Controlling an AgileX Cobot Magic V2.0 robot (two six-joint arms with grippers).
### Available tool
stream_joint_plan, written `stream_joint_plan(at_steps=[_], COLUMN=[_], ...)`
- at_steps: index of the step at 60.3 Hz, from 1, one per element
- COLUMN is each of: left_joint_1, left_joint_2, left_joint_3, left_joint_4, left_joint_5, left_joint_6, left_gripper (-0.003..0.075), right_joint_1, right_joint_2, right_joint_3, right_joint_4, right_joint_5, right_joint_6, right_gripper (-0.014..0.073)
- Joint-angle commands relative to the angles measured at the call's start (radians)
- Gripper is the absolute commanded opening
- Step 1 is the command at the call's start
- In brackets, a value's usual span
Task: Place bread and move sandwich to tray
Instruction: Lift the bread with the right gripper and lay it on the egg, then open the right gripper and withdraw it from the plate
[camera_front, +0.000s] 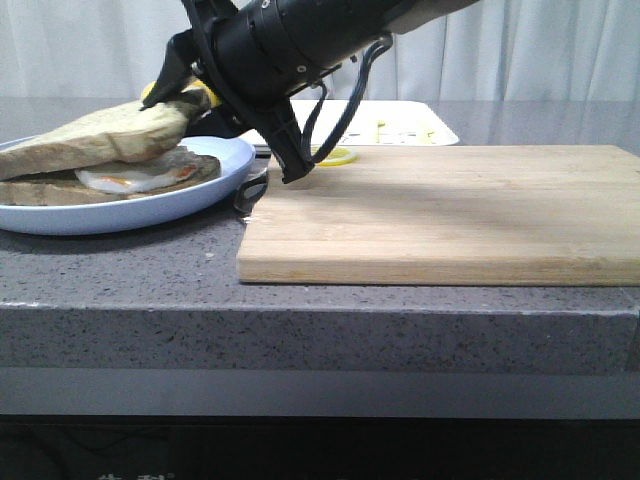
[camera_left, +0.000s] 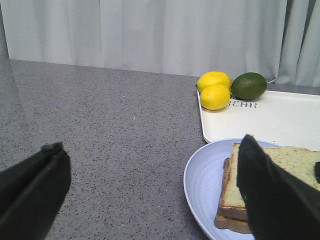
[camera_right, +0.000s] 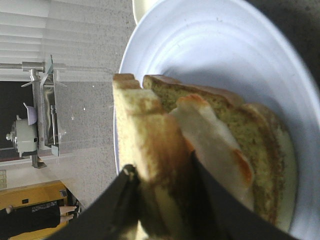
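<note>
From the front, my right gripper (camera_front: 190, 95) pinches the tan-green toast slice (camera_front: 95, 137) tilted over the egg-topped sandwich (camera_front: 130, 178) on its round light-blue plate (camera_front: 215, 150), beside the wooden cutting board (camera_front: 450, 215); my left wrist view shows my left gripper (camera_left: 150, 190) spread wide, empty, near the white rectangular tray (camera_left: 270, 120); my right wrist view shows fingers (camera_right: 125, 200) clamping that slice's edge.

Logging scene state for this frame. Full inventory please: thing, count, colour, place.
bread: 1, tan, tilted over the egg, pinched by right gripper
sandwich: 1, toast with white egg, on plate
plate: 1, light blue, left on counter
tray: 1, white, behind plate
lemons: 2, yellow, at tray's far corner
avocado: 1, dark green, beside lemons
cutting board: 1, wood, right of plate
counter: 1, grey speckled
right gripper: shut on bread
left gripper: open, empty
</note>
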Motion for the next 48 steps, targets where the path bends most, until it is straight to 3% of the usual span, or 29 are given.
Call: stream_joint_plan(at_steps=[1,7,20,32,48], left_joint_1=[0.001,0.001,0.001,0.001,0.001], left_joint_2=[0.009,0.009,0.009,0.009,0.009], left_joint_3=[-0.035,-0.035,-0.035,-0.035,-0.035], left_joint_4=[-0.005,-0.005,-0.005,-0.005,-0.005], left_joint_5=[-0.085,-0.085,-0.085,-0.085,-0.085], left_joint_6=[-0.006,-0.006,-0.006,-0.006,-0.006], left_gripper=[0.0659,0.0659,0.0659,0.0659,0.0659], right_joint_1=[0.0,-0.001,-0.009,-0.052,-0.144], right_joint_2=[-0.058,-0.058,-0.068,-0.153,-0.379], right_joint_3=[-0.033,-0.029,-0.012,0.11,0.249], right_joint_4=[0.01,-0.001,-0.035,-0.058,-0.353], right_joint_5=[0.033,0.036,0.049,-0.014,-0.005], right_joint_6=[-0.011,-0.011,-0.011,-0.012,-0.031], right_gripper=[0.0353,0.0405,0.0405,0.0405,0.0405])
